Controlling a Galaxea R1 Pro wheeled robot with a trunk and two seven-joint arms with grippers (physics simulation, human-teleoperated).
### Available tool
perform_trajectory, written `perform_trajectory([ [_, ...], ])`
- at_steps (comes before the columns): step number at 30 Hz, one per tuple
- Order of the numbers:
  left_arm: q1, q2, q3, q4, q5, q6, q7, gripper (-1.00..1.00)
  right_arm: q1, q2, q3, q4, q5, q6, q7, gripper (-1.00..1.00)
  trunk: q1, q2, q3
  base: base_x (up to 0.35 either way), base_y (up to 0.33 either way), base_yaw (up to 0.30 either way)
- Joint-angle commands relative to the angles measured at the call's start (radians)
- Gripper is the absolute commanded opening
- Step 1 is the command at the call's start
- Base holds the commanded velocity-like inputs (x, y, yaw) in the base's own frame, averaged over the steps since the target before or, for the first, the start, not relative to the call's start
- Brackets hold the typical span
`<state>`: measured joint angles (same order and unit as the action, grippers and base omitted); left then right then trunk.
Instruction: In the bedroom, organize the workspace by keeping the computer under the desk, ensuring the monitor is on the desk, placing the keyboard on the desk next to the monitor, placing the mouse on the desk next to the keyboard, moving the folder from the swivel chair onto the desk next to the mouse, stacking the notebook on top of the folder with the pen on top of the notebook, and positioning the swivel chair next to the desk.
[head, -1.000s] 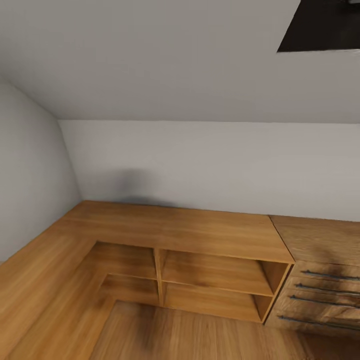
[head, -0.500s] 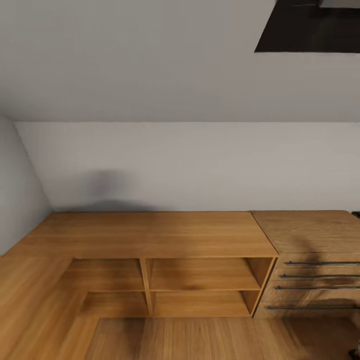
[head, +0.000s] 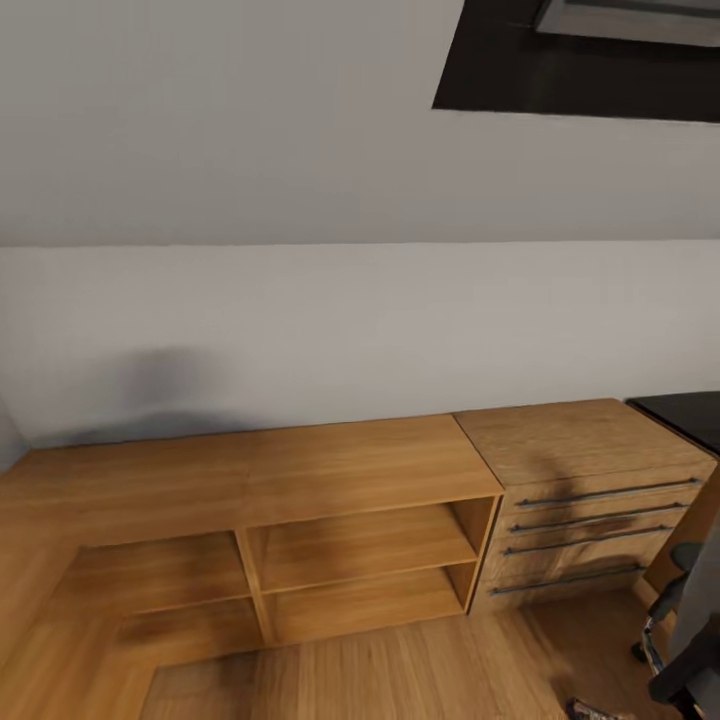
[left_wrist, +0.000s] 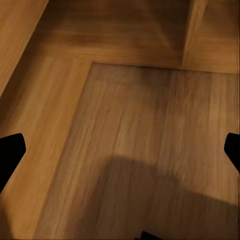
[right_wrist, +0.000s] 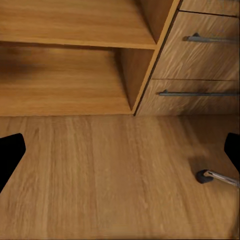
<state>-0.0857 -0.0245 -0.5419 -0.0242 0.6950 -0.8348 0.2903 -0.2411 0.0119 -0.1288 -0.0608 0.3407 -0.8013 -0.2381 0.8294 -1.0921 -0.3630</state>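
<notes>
Desk (head: 690, 412): just a glossy black corner of its tabletop shows at the head view's right edge, past the oak dresser (head: 585, 470). Below that corner, at the lower right, part of the swivel chair (head: 690, 625) comes into view: grey upholstery, a black armrest and a bit of chrome base. In the right wrist view one chrome leg with its castor (right_wrist: 202, 176) rests on the plank floor (right_wrist: 110, 170) in front of the dresser drawers. Monitor, keyboard, mouse, folder, notebook, pen and computer cannot be made out from here.

Most of the head view goes to a low oak shelf unit (head: 300, 520) against the pale wall, with a dark-framed skylight (head: 590, 60) above.

Both hands hang over the floor with nothing between the fingers. The left hand (left_wrist: 120, 155) and the right hand (right_wrist: 120, 152) each show dark fingertips at opposite edges of their wrist views, so both look spread wide.

The step in hand seems to be travel, bringing the robot round to face the workspace. To do it well, turn toward the right until chair and tabletop sit central in the head view, keep the arms tucked clear of the dresser, and approach slowly so the base does not nudge the chair, whose castors would probably let it roll away.
</notes>
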Motion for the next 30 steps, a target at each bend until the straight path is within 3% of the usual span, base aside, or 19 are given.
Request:
perform_trajectory([
  [1,0.000,0.000,-0.009,0.000,0.000,-0.001,0.009,1.00,-0.001,0.000,-0.008,0.001,0.011,-0.002,-0.004,1.00,0.000,-0.001,-0.001,0.000,0.000,-0.300],
  [30,-0.001,0.000,-0.009,0.000,0.000,-0.001,0.009,1.00,-0.001,0.000,-0.007,0.002,0.011,-0.001,-0.004,1.00,0.000,-0.001,-0.001,0.000,0.000,-0.300],
])
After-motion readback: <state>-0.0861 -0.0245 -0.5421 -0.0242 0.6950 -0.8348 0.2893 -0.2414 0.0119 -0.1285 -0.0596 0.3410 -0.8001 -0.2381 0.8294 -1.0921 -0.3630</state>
